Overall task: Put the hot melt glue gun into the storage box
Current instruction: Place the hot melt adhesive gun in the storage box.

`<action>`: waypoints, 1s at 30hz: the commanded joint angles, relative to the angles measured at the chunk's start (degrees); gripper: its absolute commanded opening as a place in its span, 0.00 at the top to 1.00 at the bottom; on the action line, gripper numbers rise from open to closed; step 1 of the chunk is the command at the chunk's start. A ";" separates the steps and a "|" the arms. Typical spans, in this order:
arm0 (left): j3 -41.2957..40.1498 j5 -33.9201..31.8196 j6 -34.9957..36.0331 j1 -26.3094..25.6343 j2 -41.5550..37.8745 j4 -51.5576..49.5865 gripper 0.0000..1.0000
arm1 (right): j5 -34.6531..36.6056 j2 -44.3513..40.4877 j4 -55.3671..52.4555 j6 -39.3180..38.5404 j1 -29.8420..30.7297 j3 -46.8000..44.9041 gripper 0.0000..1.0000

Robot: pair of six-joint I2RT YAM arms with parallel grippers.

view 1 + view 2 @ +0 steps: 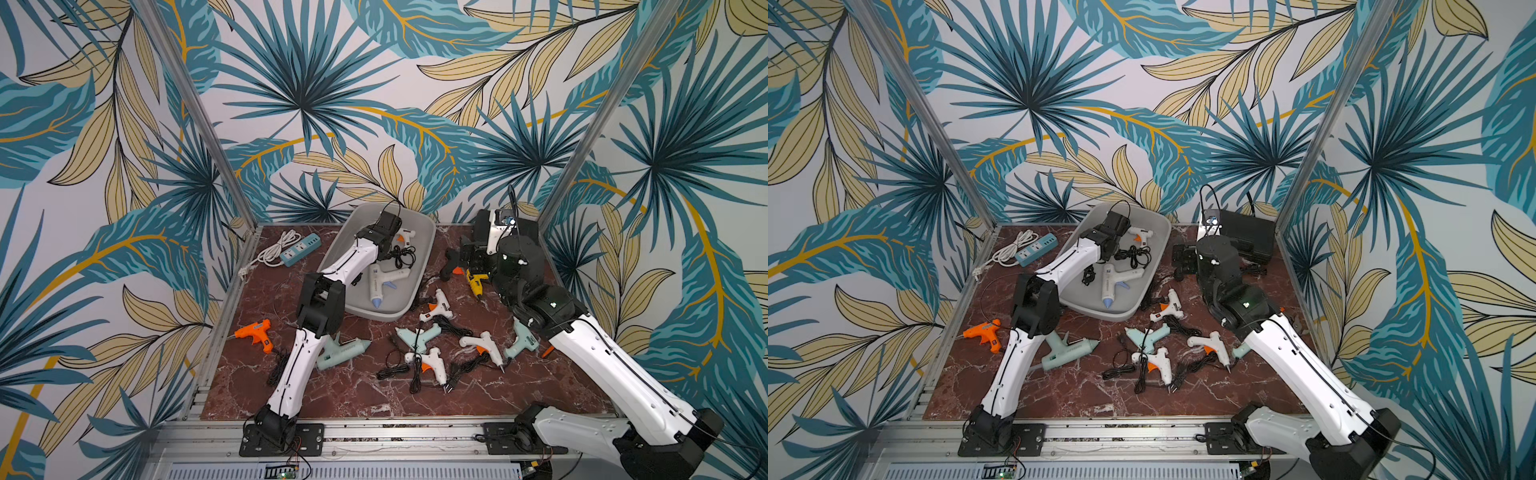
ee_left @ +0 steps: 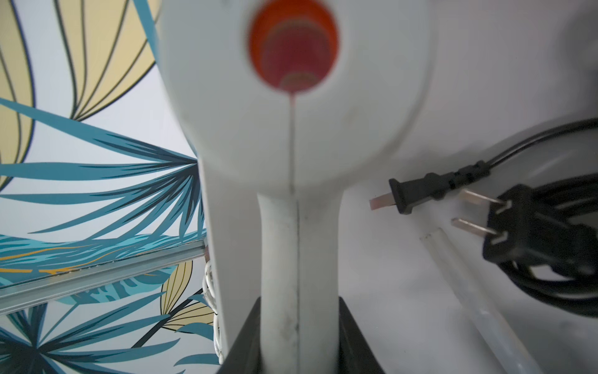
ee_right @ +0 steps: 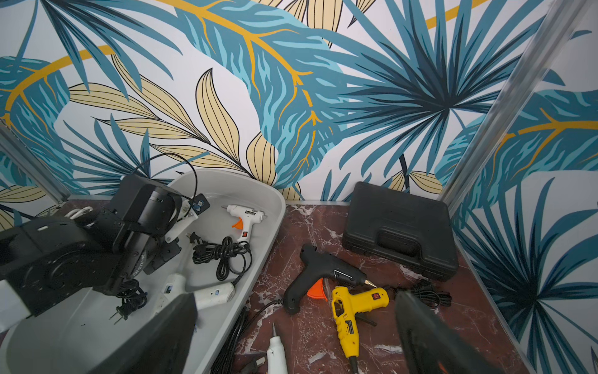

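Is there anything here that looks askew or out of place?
Yes. The storage box sits diagonally, not square to the table edges, and the black cords of the loose glue guns lie tangled together across the marble.

Storage box (image 1: pixel 397 301), glue guns (image 1: pixel 482 343) on marble tabletop (image 1: pixel 353 395)

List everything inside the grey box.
A small white gun, a big white gun and black cords lie in the box. The left fingers grip a third gun there. The left arm hides the floor beneath it.
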 commanded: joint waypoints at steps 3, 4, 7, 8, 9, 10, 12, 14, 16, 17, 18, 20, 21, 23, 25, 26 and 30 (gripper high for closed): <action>3.54 -3.58 4.00 -0.26 1.66 2.15 0.90 | -1.26 0.09 -0.75 2.18 0.13 -1.12 0.00; 3.60 -3.59 4.46 -0.37 1.97 2.66 0.86 | -1.48 0.16 -0.79 2.48 0.13 -1.24 0.01; 3.63 -2.85 5.95 -0.92 3.07 4.24 0.72 | -1.91 0.36 -0.71 3.09 0.13 -1.54 0.00; 3.84 -2.93 6.61 -1.07 3.60 4.76 0.70 | -2.04 0.49 -0.87 3.18 0.11 -1.48 0.01; 4.12 -3.10 7.11 -1.24 4.09 5.14 0.69 | -2.13 0.53 -0.88 3.37 0.14 -1.54 0.00; 4.75 -3.16 7.37 -1.36 4.66 5.17 0.66 | -2.33 0.58 -0.87 3.46 0.13 -1.54 0.01; 5.96 -2.80 7.36 -1.50 5.50 4.77 0.62 | -2.61 0.67 -0.87 3.63 0.10 -1.52 0.00; 6.53 -2.00 7.11 -1.74 5.62 4.76 0.58 | -2.80 0.71 -0.94 3.65 0.09 -1.41 0.01; 6.99 -0.80 6.44 -1.85 5.66 4.09 0.55 | -2.62 0.75 -1.05 3.75 0.13 -1.26 0.00; 7.18 -0.35 6.22 -1.94 5.67 3.83 0.54 | -2.63 0.72 -1.18 3.66 0.14 -1.22 0.01; 7.40 0.07 5.94 -2.04 5.57 3.28 0.52 | -2.61 0.71 -1.15 3.63 0.09 -1.26 0.01; 7.56 0.90 5.33 -2.30 5.24 2.19 0.48 | -2.52 0.67 -1.22 3.68 0.11 -1.30 0.01; 7.58 1.76 4.72 -2.44 4.89 1.12 0.45 | -2.55 0.65 -1.33 3.74 0.13 -1.36 0.00; 7.58 4.48 2.76 -2.48 3.69 -1.53 0.38 | -2.35 0.62 -1.47 3.87 0.11 -1.36 0.01; 7.34 7.96 0.06 -2.48 1.92 -4.39 0.31 | -2.28 0.71 -1.73 4.03 0.14 -1.39 0.01; 7.11 9.54 -1.03 -2.44 1.05 -5.43 0.28 | -2.26 0.79 -1.86 4.22 0.08 -1.31 0.01; 6.40 15.70 -5.62 -2.39 -3.62 -8.94 0.05 | -1.18 1.20 -3.43 5.46 0.13 -0.63 0.00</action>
